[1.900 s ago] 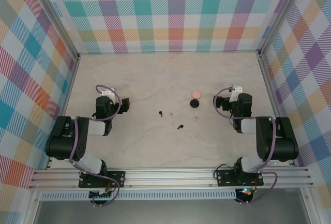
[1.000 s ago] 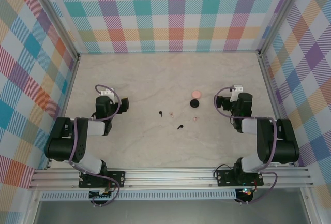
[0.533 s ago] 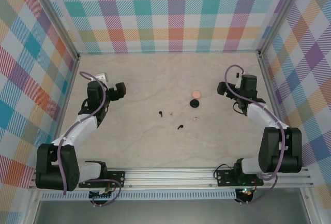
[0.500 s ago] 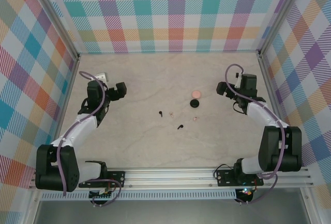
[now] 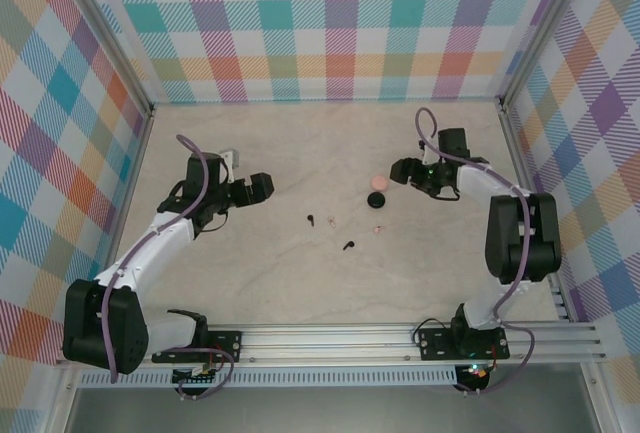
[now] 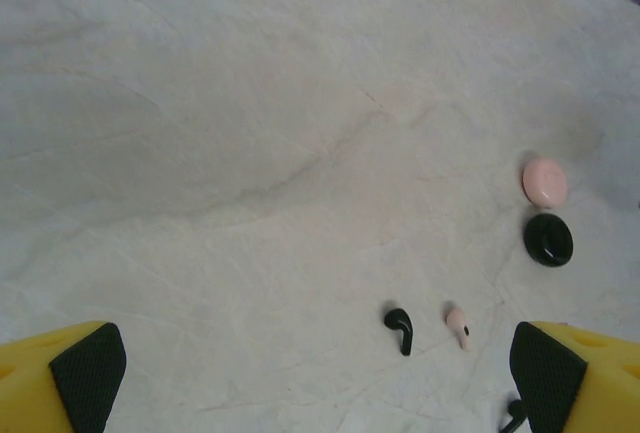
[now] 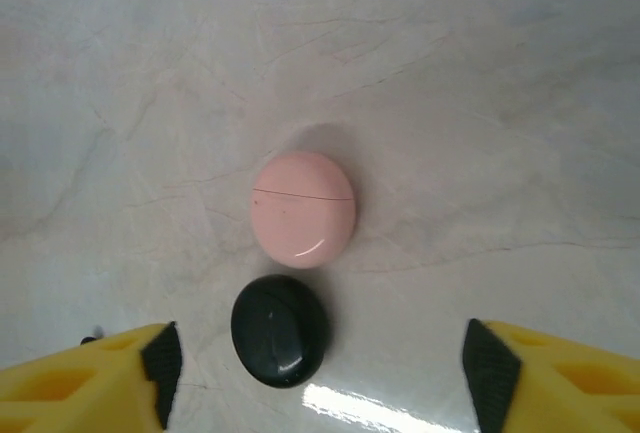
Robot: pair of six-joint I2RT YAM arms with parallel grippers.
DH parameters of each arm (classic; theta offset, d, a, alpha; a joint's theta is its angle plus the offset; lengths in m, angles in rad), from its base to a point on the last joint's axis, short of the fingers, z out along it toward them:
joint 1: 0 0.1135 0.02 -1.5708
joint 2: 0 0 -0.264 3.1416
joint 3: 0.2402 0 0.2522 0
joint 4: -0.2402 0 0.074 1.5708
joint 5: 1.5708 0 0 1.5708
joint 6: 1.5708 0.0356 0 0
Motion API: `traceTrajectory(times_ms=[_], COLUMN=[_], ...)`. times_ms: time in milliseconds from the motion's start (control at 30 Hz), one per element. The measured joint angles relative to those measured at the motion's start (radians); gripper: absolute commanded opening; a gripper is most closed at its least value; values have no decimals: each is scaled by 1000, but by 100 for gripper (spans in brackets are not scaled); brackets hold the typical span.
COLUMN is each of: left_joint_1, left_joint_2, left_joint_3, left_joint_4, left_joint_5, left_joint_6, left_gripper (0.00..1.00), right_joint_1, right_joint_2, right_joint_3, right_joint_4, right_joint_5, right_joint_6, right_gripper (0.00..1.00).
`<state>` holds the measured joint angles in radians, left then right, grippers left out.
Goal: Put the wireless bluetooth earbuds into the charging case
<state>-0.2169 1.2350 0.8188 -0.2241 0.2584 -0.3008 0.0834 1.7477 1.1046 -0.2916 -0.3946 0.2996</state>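
Earbuds (image 5: 331, 220) are lying loose on the marble table (image 5: 250, 283) in the overhead view, all four outside the cases: a black one (image 5: 312, 220) and a pale one side by side, another pale one (image 5: 377, 229) off at their 3 o'clock, and a second black one (image 5: 348, 246) sitting at roughly 5 o'clock. The pink case (image 5: 378, 181) is sitting at the group's 1 o'clock, with the black case (image 5: 376, 199) just beside it at its 6 o'clock. The left gripper (image 5: 266, 186) is hanging well apart at the buds' 9 o'clock and pointing toward them. The right gripper (image 5: 396, 171) is hovering just at the pink case's 3 o'clock. On the left wrist cam, the yellow fingers (image 6: 85, 373) are standing spread as wide as they go, gripping nothing. A black bud (image 6: 399, 325) and a pale bud (image 6: 457, 323) are lying side by side up ahead between them, and both cases are showing further off at 2 o'clock. On the right wrist cam, the fingers (image 7: 120, 378) are gaping wide too, with nothing pinched. The pink case (image 7: 302, 209) is lying closed on the table dead ahead, and the black case (image 7: 280, 330) is sitting nearer the camera at its 6 o'clock, the two nearly touching.
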Motion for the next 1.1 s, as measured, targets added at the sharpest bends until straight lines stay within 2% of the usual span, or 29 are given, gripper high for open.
traceTrajectory(times_ms=[300,500,667,800,1100], left_joint_1=[-17,-24,-48,-74,-144], left_joint_2=[20,68,180,315,612], left_joint_3=[0,3,55,164,434], left_joint_4=[-14,-10,-7,7,52], left_joint_5=[22,51,102,148,226], left_joint_6=[-14,-21,-23,-23,-41], left_gripper=[100,99,87,76,65], right_joint_1=[10,15,19,27,53], right_joint_2=[185,250,287,303,314], right_joint_3=[138,186,217,225,242], right_joint_4=[-47,-59,-66,-70,-69], right_joint_5=[-60,-117,-148,-163,-175], right_joint_6=[21,27,32,38,67], right_gripper=[50,46,42,39,37])
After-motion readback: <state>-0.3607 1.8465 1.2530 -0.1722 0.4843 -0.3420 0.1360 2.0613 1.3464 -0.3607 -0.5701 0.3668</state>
